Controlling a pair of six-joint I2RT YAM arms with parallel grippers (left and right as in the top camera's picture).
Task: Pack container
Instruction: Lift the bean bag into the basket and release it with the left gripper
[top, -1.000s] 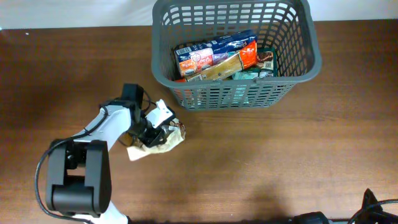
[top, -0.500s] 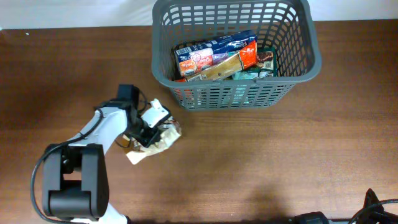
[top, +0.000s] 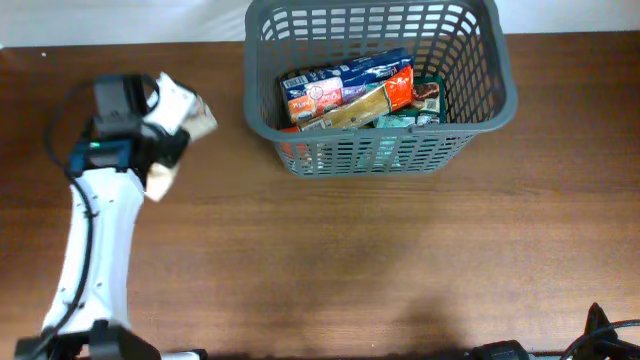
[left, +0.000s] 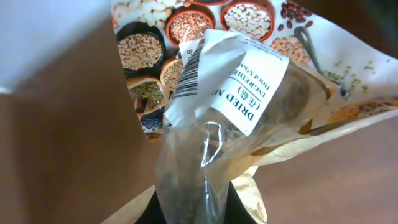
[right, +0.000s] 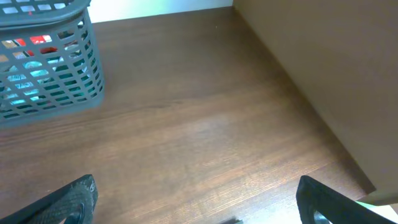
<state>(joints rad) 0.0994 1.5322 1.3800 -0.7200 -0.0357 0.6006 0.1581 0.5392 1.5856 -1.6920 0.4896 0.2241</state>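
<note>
The container (top: 500, 75) is a dark grey slotted basket at the back of the table, with several snack packets (top: 345, 88) inside. My left gripper (top: 165, 140) is shut on a cream bag of dried beans (top: 180, 105) with a white label and holds it in the air, left of the container. In the left wrist view the bag (left: 249, 81) fills the frame and hangs from the jaws (left: 193, 208). My right gripper (right: 196, 202) is open and empty over the bare table, its fingertips at the bottom corners. The container also shows in the right wrist view (right: 43, 68).
The brown wooden table (top: 400, 260) spreads in front of the container. A white wall strip runs along the back edge (top: 120, 20). The right arm's base shows at the bottom right (top: 600, 340).
My left gripper has lifted the bean bag off the table and carried it up and to the back left. The right arm has not moved.
</note>
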